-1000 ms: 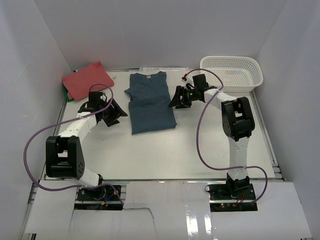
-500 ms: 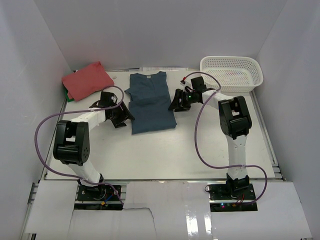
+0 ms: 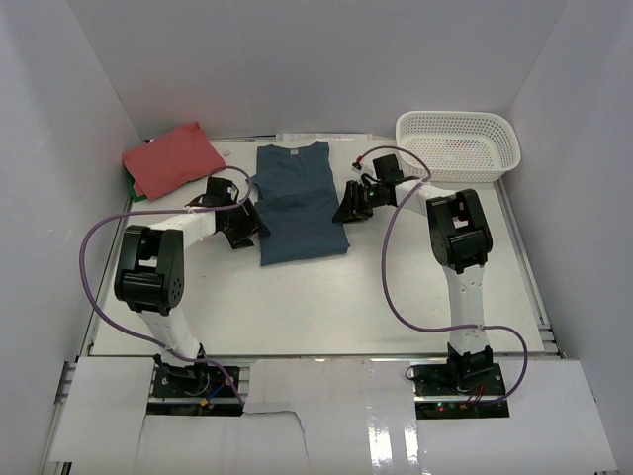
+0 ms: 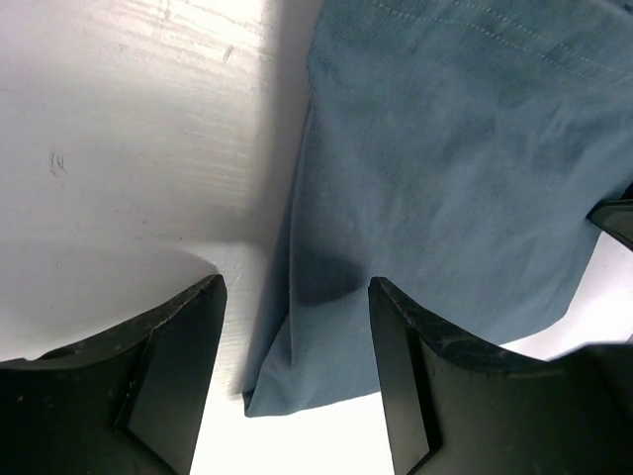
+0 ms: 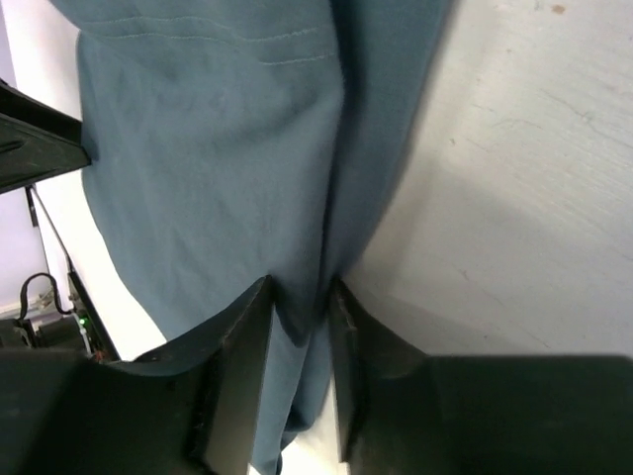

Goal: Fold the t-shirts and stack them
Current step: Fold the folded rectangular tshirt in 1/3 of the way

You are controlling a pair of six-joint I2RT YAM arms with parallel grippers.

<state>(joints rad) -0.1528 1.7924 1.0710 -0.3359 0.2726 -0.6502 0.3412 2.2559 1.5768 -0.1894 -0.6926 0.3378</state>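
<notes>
Teal-blue t-shirt (image 3: 300, 203) lies flat on the worktop (image 3: 316, 297), folded to a long strip with its neck at the far end, and both arms reach low to its flanks. The left arm is stretched out along the surface, with the left hand (image 3: 247, 226) at the shirt's edge, close to its near corner. The right arm bends sharply at the elbow, with the right hand (image 3: 348, 205) at the opposite edge. So the shirt sits squarely between the two hands. The coral-red t-shirt (image 3: 173, 158) lies folded well beyond the left hand, on its outer side. A white basket (image 3: 458, 143) stands beyond the right hand, also on the outer side.

Over to the left wrist view: the left hand (image 4: 297, 376) is down low, fingers (image 4: 178, 366) spread wide. The shirt (image 4: 445, 168) runs its edge right into the gap, and its near corner lies flat between the fingers. The inner finger stands over cloth, the outer one over bare worktop.

Right wrist view now: the right hand (image 5: 300, 366) is drawn narrow, fingers (image 5: 237, 376) nipped onto the shirt (image 5: 208, 148). Cloth fills the slim gap, and a raised fold runs away from the fingertips. Bare worktop lies to the hand's outer side.
</notes>
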